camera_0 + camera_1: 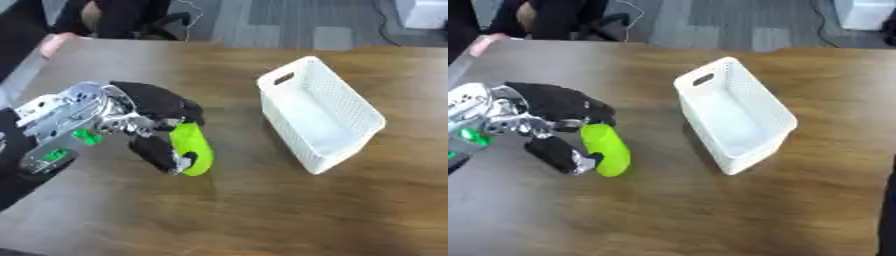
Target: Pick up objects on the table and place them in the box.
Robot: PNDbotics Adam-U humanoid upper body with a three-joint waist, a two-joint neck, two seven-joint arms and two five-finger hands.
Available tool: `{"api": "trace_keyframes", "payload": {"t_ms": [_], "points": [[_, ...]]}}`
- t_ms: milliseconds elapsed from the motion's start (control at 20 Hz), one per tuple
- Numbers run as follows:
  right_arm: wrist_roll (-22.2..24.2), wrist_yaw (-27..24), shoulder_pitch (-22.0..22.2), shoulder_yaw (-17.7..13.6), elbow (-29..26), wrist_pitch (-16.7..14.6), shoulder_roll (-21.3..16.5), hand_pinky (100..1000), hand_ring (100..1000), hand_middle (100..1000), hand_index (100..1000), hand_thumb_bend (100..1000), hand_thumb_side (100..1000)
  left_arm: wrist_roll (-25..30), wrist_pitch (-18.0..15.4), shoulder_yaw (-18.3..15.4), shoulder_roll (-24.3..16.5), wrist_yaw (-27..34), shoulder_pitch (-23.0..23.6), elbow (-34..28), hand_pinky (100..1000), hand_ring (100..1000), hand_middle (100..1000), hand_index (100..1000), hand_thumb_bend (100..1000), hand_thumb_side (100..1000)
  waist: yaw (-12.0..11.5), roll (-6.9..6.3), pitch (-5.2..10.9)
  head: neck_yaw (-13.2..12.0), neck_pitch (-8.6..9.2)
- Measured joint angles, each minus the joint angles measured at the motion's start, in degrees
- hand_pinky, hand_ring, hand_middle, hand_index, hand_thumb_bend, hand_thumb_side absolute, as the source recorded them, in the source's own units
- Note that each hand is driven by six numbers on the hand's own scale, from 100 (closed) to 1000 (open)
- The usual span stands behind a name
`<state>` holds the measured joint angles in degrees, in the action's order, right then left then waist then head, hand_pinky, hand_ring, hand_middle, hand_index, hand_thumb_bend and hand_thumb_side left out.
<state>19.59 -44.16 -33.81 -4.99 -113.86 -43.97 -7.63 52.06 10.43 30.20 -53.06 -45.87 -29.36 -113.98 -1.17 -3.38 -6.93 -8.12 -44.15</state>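
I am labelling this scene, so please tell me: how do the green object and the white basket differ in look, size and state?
The green object is bright lime, smooth and solid; the white basket is white with perforated walls and a handle slot. The green object is small and elongated; the white basket is much larger and boxy. The left hand curls its fingers round the green object; nothing touches the white basket. Both are over the same wooden table.

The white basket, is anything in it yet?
Empty: the white basket shows only bare mesh inside; the green object is outside, in the left hand.
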Motion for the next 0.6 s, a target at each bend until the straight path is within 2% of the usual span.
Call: {"api": "trace_keyframes", "payload": {"t_ms": [600], "points": [[0.3, -0.3, 0.0, 0.0, 0.0, 0.3, 0.4, 277, 319, 362, 492, 100, 1000, -0.1, 0.2, 0.8, 0.0, -1.7, 2.1, 0.0, 1000, 1000, 1000, 996, 760, 842, 0.2, 0.47, -0.12, -0.6, 0.0]]}}
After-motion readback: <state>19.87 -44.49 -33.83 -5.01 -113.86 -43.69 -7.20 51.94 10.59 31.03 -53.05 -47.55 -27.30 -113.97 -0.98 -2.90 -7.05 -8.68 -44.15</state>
